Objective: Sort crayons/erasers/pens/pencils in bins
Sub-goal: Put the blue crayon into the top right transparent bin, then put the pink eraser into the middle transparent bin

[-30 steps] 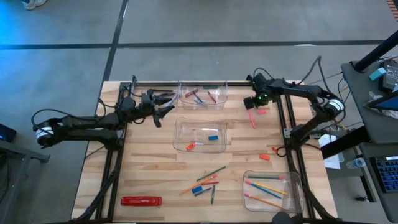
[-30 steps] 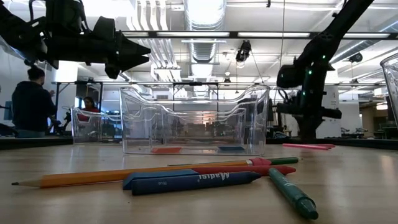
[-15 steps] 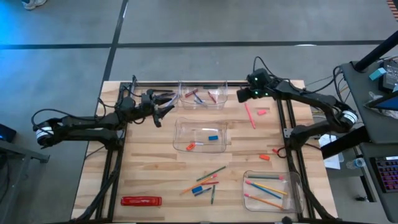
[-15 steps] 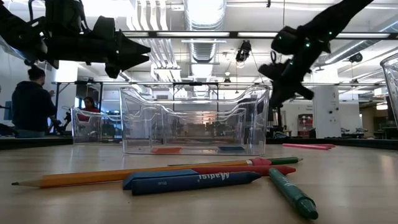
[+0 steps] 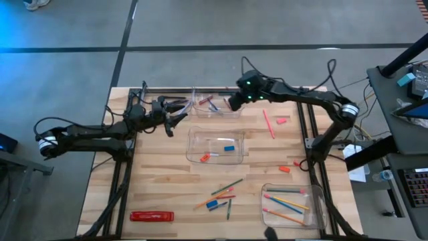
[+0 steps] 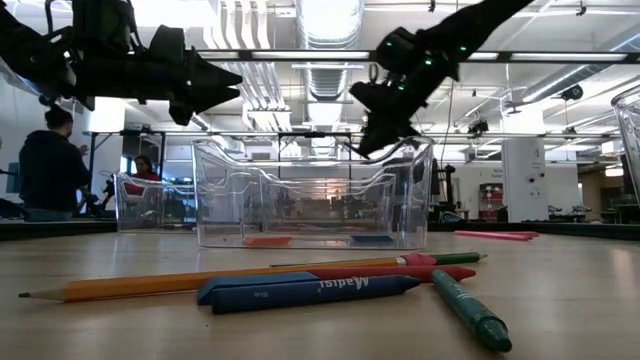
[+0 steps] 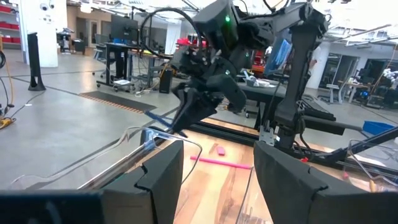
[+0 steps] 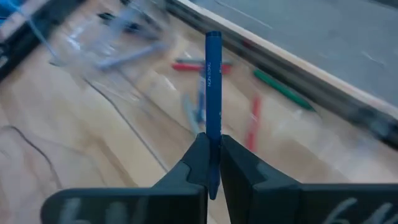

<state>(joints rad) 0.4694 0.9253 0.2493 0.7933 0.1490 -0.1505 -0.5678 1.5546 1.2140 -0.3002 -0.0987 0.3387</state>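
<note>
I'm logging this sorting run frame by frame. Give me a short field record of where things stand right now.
right claw: shut on a blue pen, over the far bin
left claw: open, hovering left of the far bin
far bin contents: several pens
middle bin: blue and red erasers
near-right bin: pencils
loose on table: pink pencil, mixed sticks at the near middle

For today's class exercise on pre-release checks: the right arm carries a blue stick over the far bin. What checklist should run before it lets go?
1. Slim blue pen gripped by right tool: ok.
2. Right tool above the far clear plastic bin: ok.
3. That bin already holds similar thin sticks: ok.
4. Left tool waits beside the bin, clear of the drop path: ok.
5. Pen pointing into the bin, not over its rim: cannot tell.
</note>
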